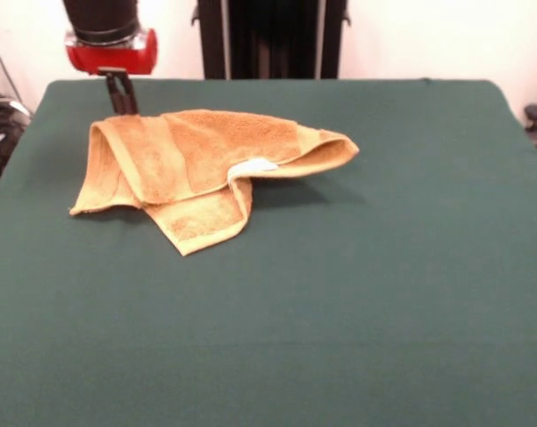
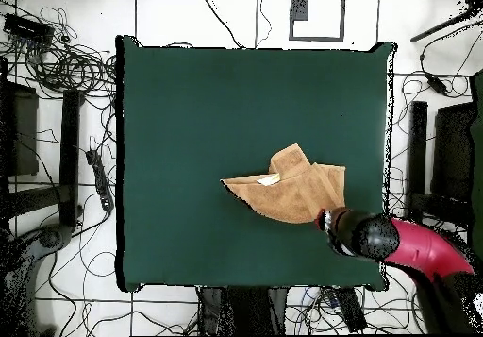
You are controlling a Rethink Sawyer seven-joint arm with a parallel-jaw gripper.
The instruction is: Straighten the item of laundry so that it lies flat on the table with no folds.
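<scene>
front view: pincer (image 1: pixel 122 93) behind towel (image 1: pixel 206 160)

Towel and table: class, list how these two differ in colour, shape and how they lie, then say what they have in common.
1. Colour: the towel is mustard-yellow; the table is dark green.
2. Size: the towel covers only a small patch; the table is about twice as wide.
3. Pose: the towel lies crumpled, with folded layers and a white tag showing; the table's cover lies flat and smooth.
4. Outline: the towel is irregular; the table is rectangular.
Shared: both surfaces are cloth.
</scene>
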